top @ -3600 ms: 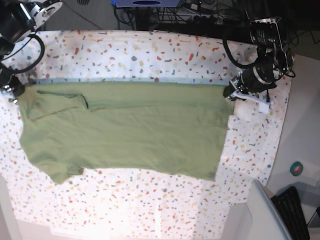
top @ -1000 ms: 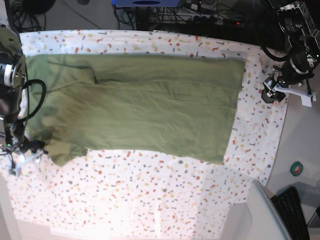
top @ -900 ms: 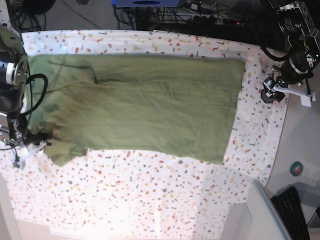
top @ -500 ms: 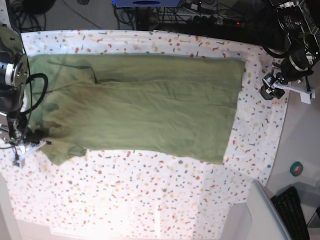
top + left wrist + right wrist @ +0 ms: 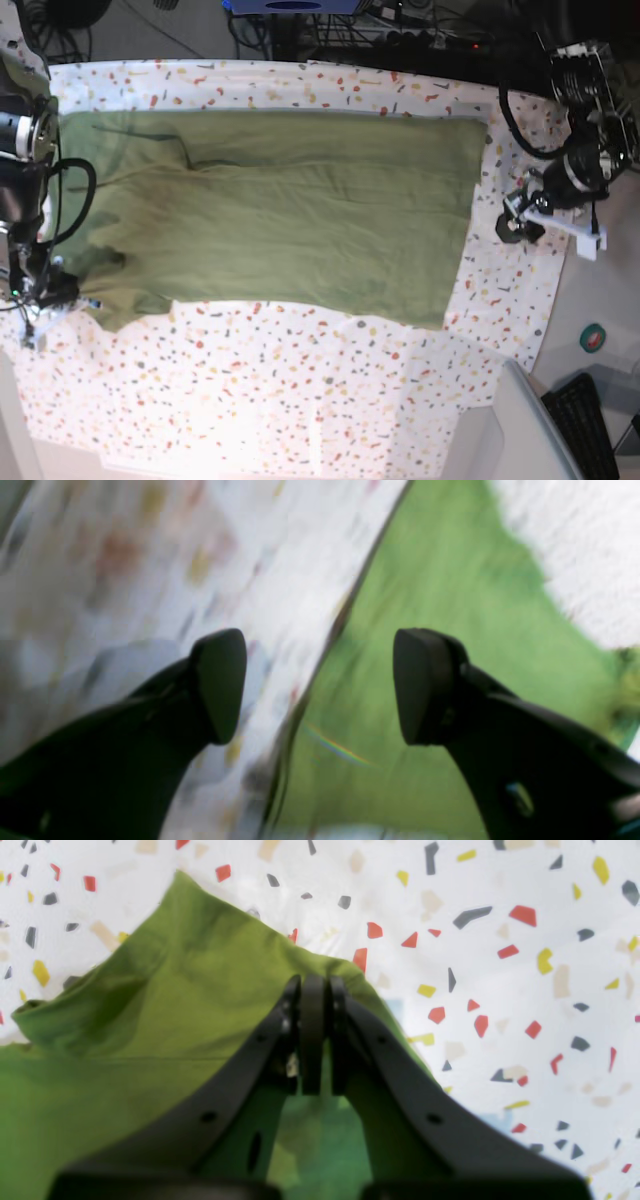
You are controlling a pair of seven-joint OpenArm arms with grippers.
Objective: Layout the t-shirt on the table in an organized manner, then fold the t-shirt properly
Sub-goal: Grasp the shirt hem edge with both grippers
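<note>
In the left wrist view, the left gripper (image 5: 320, 685) is seen with jaws spread wide and nothing between them, above the edge where the t-shirt (image 5: 425, 645) meets the desk (image 5: 150, 555); the picture is blurred.

In the right wrist view, the right gripper (image 5: 314, 1032) has its jaws pressed together, pinching a sleeve edge of the t-shirt (image 5: 125, 1050).

In the base view, the t-shirt (image 5: 290, 215) is spread mostly flat across the desk (image 5: 330, 400). Laying out appears done; one side is already folded over in a long strip.
</note>
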